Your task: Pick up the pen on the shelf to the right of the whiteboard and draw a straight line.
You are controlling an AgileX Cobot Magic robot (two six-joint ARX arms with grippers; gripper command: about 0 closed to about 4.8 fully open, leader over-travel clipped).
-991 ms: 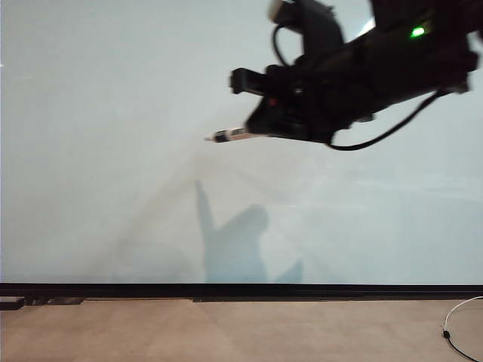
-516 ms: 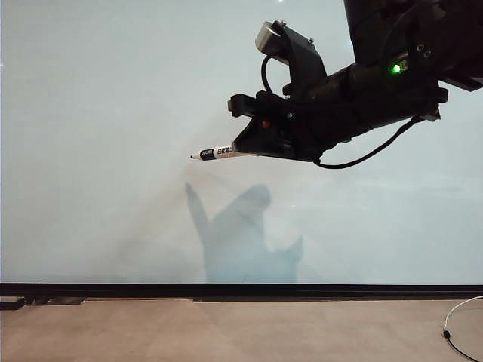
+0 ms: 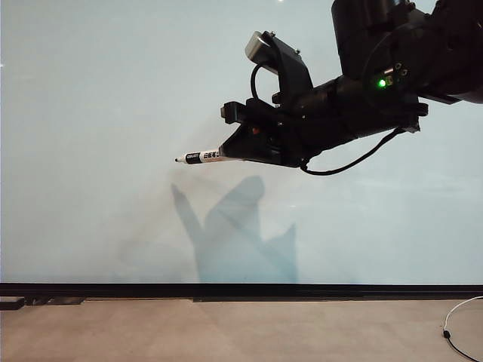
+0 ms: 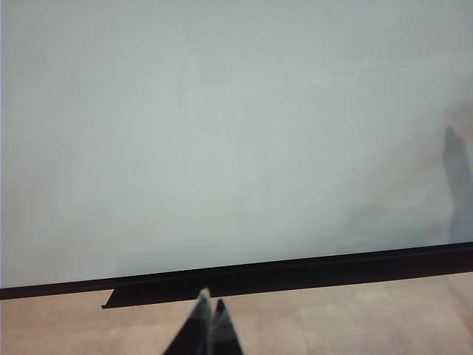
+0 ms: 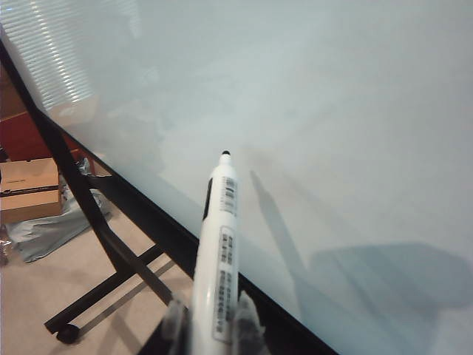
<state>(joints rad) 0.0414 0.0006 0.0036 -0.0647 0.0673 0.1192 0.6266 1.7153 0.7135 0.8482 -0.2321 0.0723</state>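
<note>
Pen (image 3: 202,157) pinched in right gripper (image 5: 208,319) before whiteboard (image 3: 90,113), tip contact unclear; left gripper (image 4: 208,325) pressed together near board's lower rail, mostly cut off.

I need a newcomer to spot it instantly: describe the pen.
Start from the whiteboard, the pale panel filling the exterior view. In front of its upper right hangs the black right gripper, shut on the pen. It is the only slim white barrel there, with a black printed band and a dark tip pointing left.
</note>
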